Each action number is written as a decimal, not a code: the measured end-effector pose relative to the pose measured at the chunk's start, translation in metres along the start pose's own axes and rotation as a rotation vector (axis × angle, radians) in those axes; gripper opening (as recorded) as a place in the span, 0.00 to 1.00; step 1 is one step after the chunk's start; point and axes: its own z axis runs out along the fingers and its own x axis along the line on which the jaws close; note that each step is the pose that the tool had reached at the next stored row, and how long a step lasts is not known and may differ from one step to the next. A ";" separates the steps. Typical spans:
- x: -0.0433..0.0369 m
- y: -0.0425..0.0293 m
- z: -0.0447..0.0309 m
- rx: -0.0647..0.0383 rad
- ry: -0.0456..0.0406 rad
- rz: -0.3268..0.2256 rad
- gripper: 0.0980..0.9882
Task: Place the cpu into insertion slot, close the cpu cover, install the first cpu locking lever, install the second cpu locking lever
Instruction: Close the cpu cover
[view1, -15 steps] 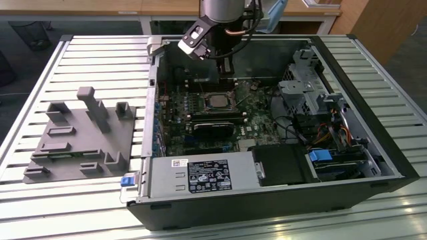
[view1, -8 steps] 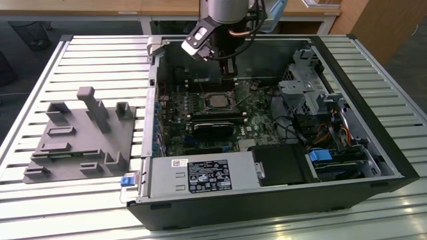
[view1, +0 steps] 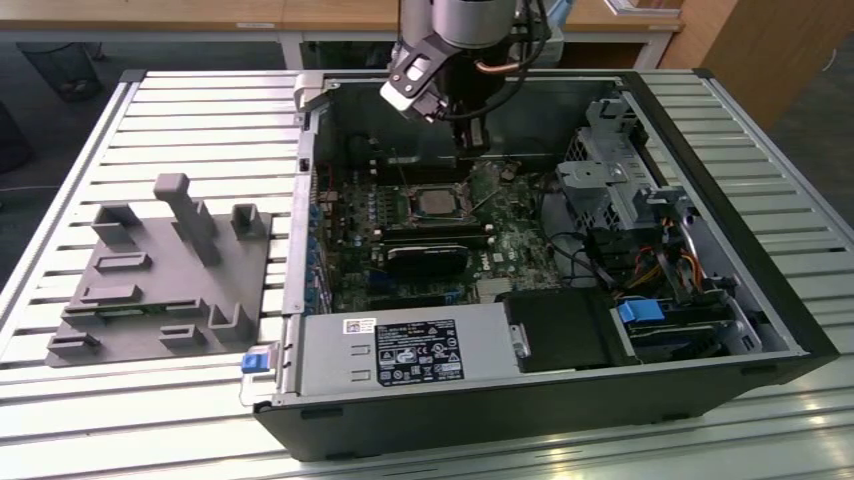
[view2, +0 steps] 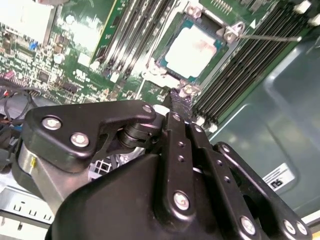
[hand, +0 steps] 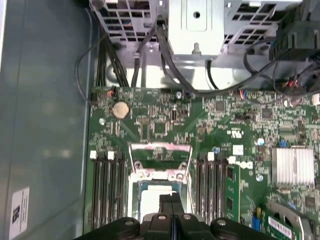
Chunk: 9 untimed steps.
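At the exterior view's left a matte grey moulded fixture (view1: 160, 275) of blocks and posts lies on the table. Beside it stands the open black computer case (view1: 507, 410), its green circuit board (view1: 514, 235) studded with small parts. Near the board's middle the cpu (view1: 434, 203), a flat square with a dull silver top, sits in the insertion slot (hand: 134, 197), framed by its grey metal rim. The cpu cover (hand: 160, 146), a thin metal frame with a square window, is swung back off the chip, and green board shows through it. The gripper (view1: 470, 135), black jointed links with bright screw heads, hangs close by the socket's corner with its fingertips pressed together on nothing; whether they touch the socket I cannot tell. Further right come a perforated metal drive cage (view1: 607, 175) and bundled cables (view1: 667, 268). In the first wrist view the links hide the chip's near part, and the arm is cut off at the exterior view's top. The table (view1: 200, 120) is ribbed pale metal slats. Wooden desks (view1: 200, 15) stand behind it.
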 end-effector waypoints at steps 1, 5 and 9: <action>0.0000 0.0020 0.0003 0.001 0.0006 0.000 0.01; 0.0000 0.0064 0.0010 0.001 0.0009 0.000 0.01; -0.0001 0.0091 0.0015 0.001 0.0009 0.000 0.01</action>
